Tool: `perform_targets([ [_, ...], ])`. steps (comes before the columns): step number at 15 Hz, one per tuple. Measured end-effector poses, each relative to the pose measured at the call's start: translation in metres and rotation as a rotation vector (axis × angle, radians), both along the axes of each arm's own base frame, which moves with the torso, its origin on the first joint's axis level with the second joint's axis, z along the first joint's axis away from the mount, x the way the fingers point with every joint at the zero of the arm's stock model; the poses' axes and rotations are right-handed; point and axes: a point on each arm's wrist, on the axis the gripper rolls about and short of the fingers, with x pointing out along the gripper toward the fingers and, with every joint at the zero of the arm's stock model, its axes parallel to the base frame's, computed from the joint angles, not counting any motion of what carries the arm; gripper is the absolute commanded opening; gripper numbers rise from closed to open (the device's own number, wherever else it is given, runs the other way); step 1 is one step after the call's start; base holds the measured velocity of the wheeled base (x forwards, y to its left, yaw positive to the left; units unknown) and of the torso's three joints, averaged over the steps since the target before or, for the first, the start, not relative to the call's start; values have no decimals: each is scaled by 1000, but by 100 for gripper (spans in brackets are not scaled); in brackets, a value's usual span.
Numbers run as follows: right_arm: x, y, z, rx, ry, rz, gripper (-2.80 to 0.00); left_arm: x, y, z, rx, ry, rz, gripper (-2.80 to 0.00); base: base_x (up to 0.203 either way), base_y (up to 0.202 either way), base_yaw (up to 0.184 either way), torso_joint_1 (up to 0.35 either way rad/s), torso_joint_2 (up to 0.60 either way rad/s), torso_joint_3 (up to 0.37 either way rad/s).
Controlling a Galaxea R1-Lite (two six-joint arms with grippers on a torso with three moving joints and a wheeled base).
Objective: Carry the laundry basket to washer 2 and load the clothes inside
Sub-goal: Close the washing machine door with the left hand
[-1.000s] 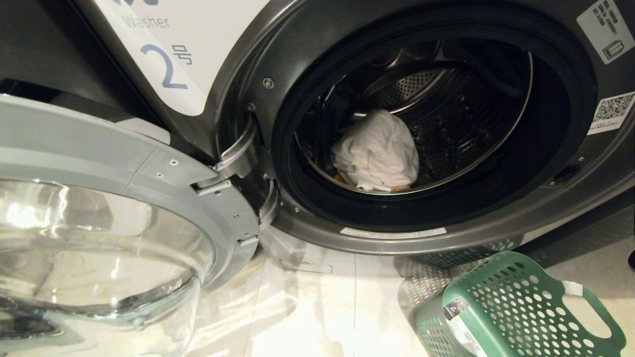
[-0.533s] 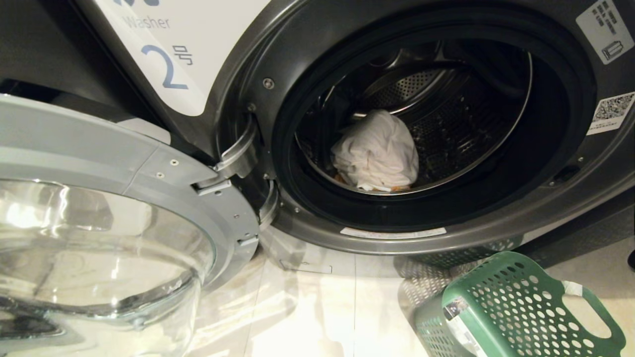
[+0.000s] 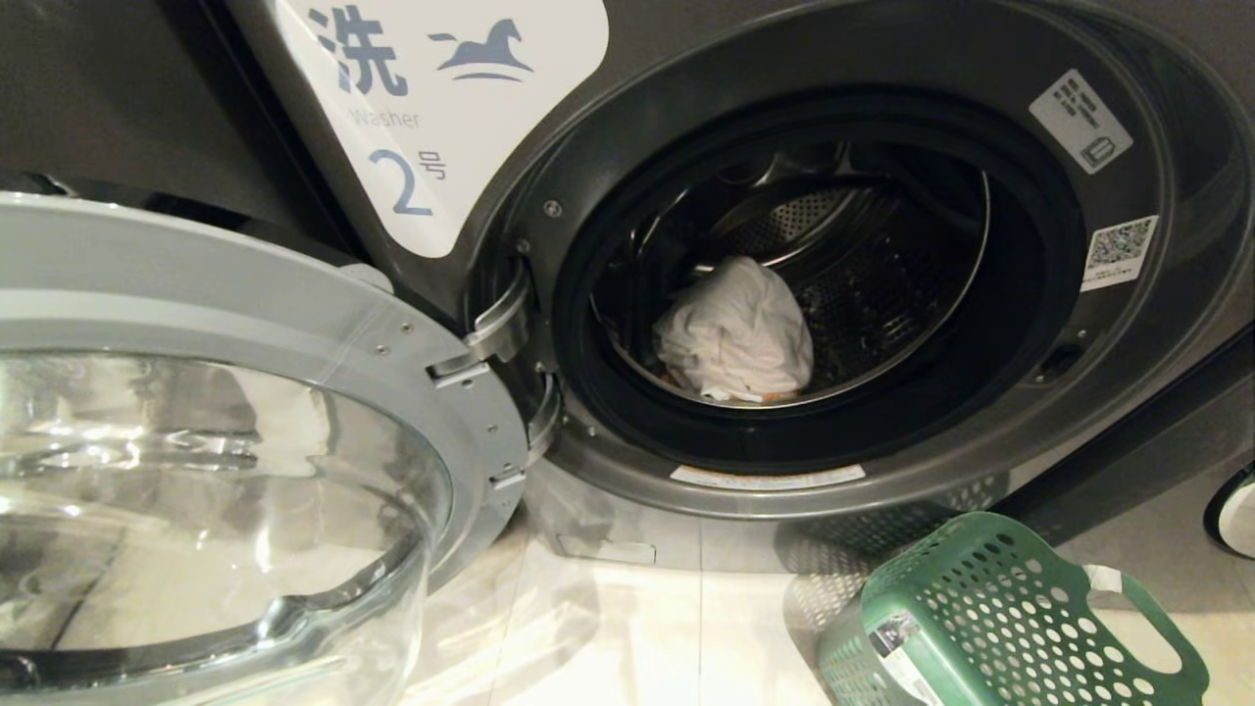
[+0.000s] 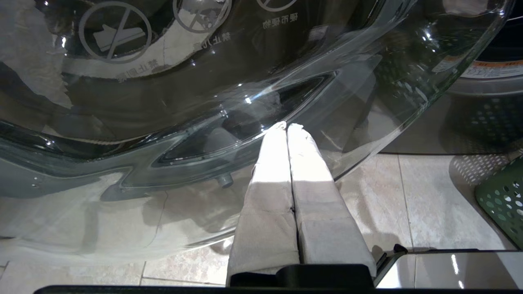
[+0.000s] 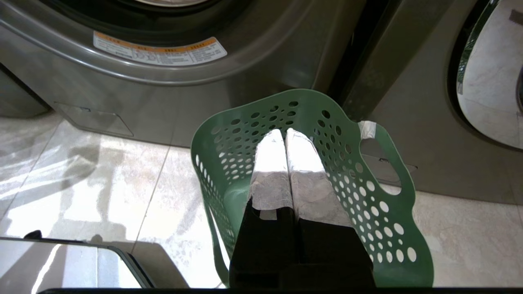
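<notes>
Washer 2 [image 3: 882, 196] is standing w/ door [image 3: 225, 392] swung open; clothes [image 3: 735, 328] are lying in the drum. Laundry basket [image 3: 990, 618] is standing upright on the floor just beside it. Left claw [image 4: 286, 126] & right claw [image 5: 284, 131] are sitting closed, empty. Risk: left claw is hanging near the door glass & could strike it.
</notes>
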Motion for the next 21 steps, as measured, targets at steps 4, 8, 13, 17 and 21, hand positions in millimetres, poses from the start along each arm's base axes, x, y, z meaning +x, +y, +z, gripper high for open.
perform_targets([
  [4,0,0,0,-1,0,0,-280,0,0,0,2,2,-2,-280,0,0,0,1,2,201],
  [8,0,0,0,2,-1,0,-280,0,0,0,2,2,-2,-280,0,0,0,3,2,209],
  [13,0,0,0,0,-1,0,-280,0,0,0,-6,3,-1,-280,0,0,0,0,1,125],
  [17,0,0,0,0,-1,-2,-280,0,0,0,-5,3,-1,-280,0,0,0,0,1,10],
  [21,0,0,0,-2,-1,-2,-280,0,0,0,-2,3,-1,-280,0,0,0,1,2,6],
])
